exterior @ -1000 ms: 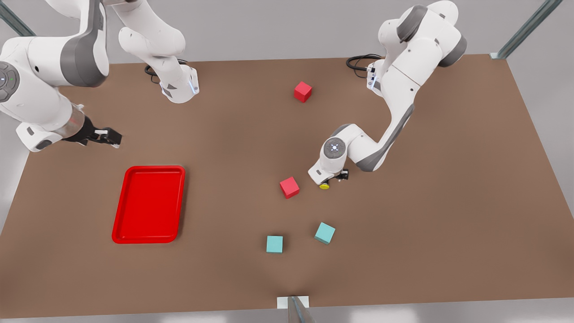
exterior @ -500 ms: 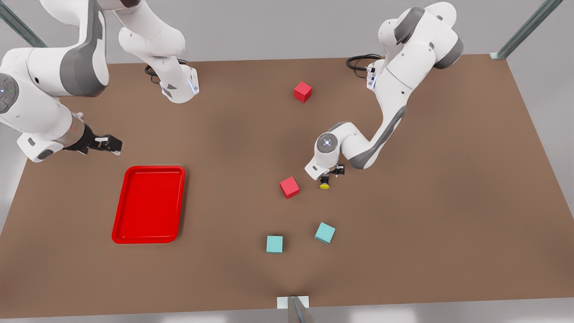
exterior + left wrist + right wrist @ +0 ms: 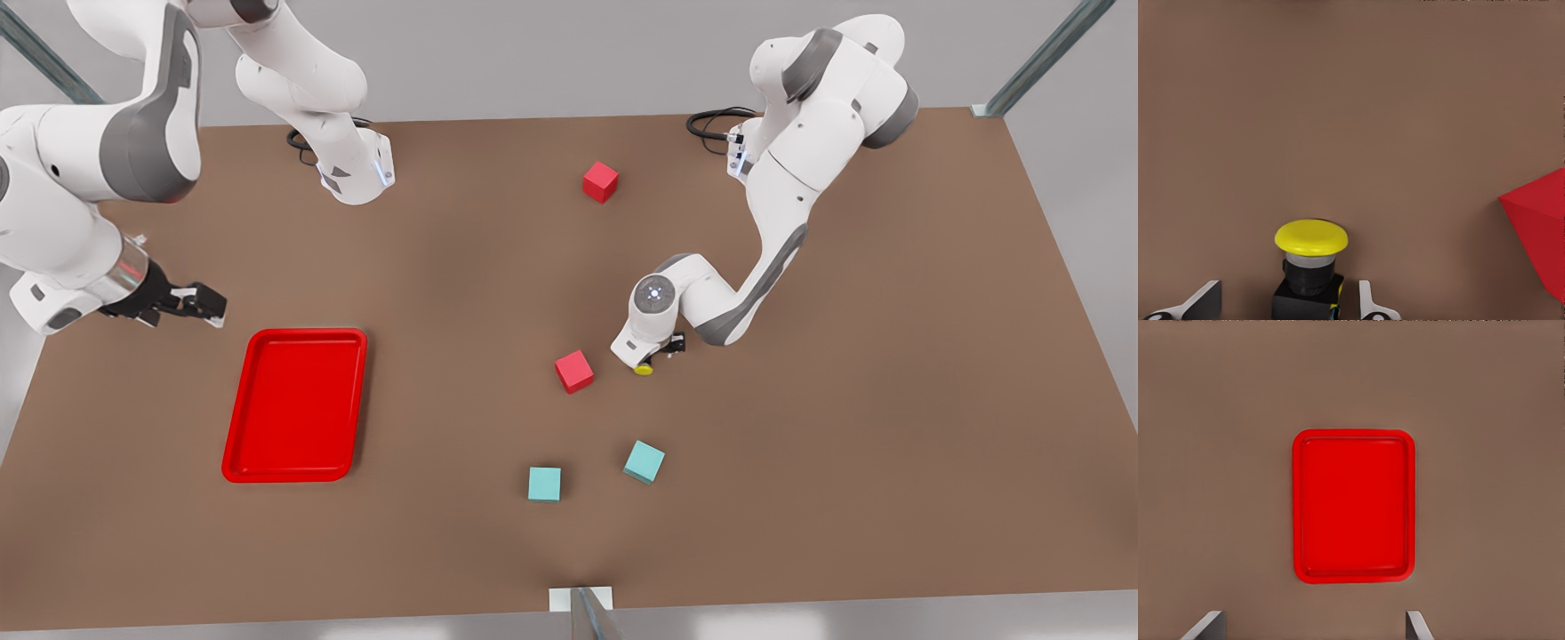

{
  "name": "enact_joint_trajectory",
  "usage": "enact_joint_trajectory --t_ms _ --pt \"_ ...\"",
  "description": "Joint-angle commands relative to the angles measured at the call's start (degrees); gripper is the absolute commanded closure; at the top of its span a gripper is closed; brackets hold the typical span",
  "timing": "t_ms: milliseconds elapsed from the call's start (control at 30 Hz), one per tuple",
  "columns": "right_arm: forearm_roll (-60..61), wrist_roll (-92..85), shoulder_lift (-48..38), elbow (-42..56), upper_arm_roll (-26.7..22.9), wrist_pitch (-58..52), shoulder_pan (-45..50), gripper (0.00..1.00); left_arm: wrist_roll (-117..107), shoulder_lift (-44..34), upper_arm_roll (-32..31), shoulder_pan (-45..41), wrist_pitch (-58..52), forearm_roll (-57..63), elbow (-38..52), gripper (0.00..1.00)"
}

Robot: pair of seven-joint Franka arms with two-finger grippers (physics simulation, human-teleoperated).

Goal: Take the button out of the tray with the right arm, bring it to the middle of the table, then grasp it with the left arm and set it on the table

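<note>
Two teal cubes [image 3: 544, 484] lie nearest the camera. Beyond them the button [image 3: 644, 368] stands on the table [image 3: 889, 400] near its middle, just beside a red cube [image 3: 573, 371]. The left gripper [image 3: 660, 351] sits low over it, fingers [image 3: 1368, 303] spread at either side. The tray [image 3: 238, 427] lies at the front view's left; the right gripper [image 3: 200, 302] hangs past its far end, fingers [image 3: 1415, 623] spread. Another red cube [image 3: 600, 181] sits farthest back.

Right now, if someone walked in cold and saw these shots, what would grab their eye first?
Probably the bright red tray on the front view's left of the brown table, with the right end effector open above its far end. Next, the yellow-capped button near the table's middle, sitting between the open fingers of the left end effector, beside a red cube.
</note>
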Motion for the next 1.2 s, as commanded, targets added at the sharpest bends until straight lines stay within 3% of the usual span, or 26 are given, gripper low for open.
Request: enact_joint_trajectory --t_ms 0,100,267,300,400,533,800,900,1000,1033,1067,1167 --pt "0.06 -1.11 0.07 0.04 0.06 1.58 -0.04 0.00 -5.34 -0.06 -0.01 -0.02 0.45 0.14 0.09 0.01" --pt "0.06 -1.11 0.95 -0.05 0.06 4.48 -0.30 0.00 -6.04 -0.06 -0.02 -0.02 0.54 0.14 0.09 0.15" --pt "0.15 -1.11 1.03 -0.05 -0.03 4.39 -0.39 0.00 -6.04 -0.24 -0.10 0.07 0.10 0.14 0.18 0.60" --pt "0.15 -1.11 1.03 -0.05 -0.03 4.39 -0.39 0.00 -6.04 -0.24 -0.10 0.07 0.02 0.14 0.18 0.63" --pt "0.15 -1.11 1.12 -0.05 -0.03 4.39 -0.21 0.00 -5.69 -1.12 -0.28 0.42 -2.71 0.06 0.62 0.64" --pt "0.15 -1.11 1.30 -0.05 -0.03 4.39 -0.65 0.00 -4.90 -2.35 -7.92 8.68 -12.37 -0.56 3.87 0.64" --pt "0.15 -1.11 1.38 -0.05 -0.03 4.39 -0.65 0.00 -14.04 -2.26 -8.80 15.62 -20.55 -2.67 14.95 0.64" --pt "0.15 -1.11 1.38 -0.05 -0.03 4.48 -0.74 0.00 -27.21 -2.00 -7.57 15.71 -19.41 -1.61 18.55 0.64" --pt "0.15 -1.11 1.30 -0.05 -0.03 4.39 -0.74 0.00 -54.81 -2.17 -5.82 14.74 -10.88 -0.13 18.99 0.64" --pt "0.15 -1.11 1.30 -0.05 -0.03 4.39 -0.65 0.00 -62.35 -1.74 -5.55 14.31 -10.97 6.27 18.99 0.64" --pt "0.15 -1.11 1.30 0.04 -0.03 4.39 -0.65 0.00 -67.29 -1.82 -2.92 12.20 -11.59 9.11 18.99 0.64" --pt "0.15 -1.11 1.30 -0.05 -0.03 4.39 -0.74 0.00 -77.14 -2.35 21.25 -9.33 -11.68 8.85 19.08 0.64"
